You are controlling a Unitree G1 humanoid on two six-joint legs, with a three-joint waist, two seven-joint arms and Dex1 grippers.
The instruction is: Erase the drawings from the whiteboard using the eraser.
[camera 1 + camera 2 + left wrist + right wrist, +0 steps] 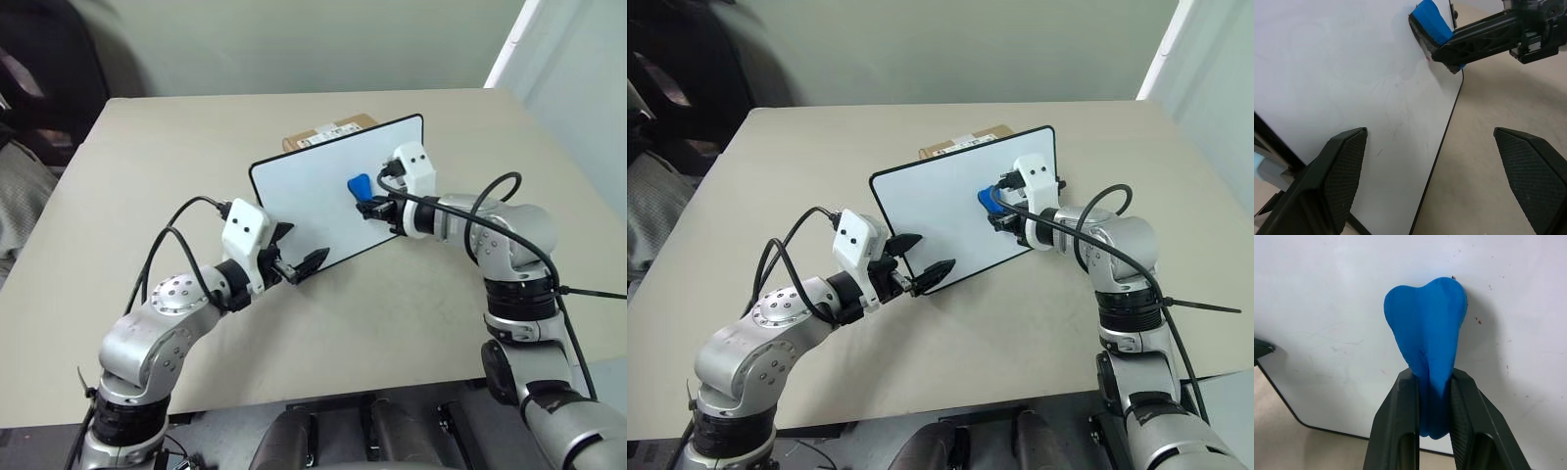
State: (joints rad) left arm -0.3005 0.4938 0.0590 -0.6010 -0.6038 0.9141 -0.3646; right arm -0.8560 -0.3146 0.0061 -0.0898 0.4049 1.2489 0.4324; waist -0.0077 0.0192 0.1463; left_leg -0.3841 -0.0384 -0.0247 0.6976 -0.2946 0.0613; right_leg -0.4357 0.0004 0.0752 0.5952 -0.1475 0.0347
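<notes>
The whiteboard [313,196] stands tilted on the table, its back against a brown box. My right gripper [372,206] is shut on the blue eraser [1427,342], whose tip presses against the board's right half. Of the drawings I see tiny red specks [1479,322] beside the eraser and a red trace [1427,58] at its edge; anything under it is hidden. My left gripper [299,250] is open at the board's lower left corner. Its fingers [1342,166] straddle the board's black rim [1442,142], with one pad in front of the white face.
The brown cardboard box [328,132] sits behind the board. The beige table [147,147] stretches wide on the left and in front. Dark furniture [29,88] stands beyond the table's far left corner. Black cables [490,196] loop off both wrists.
</notes>
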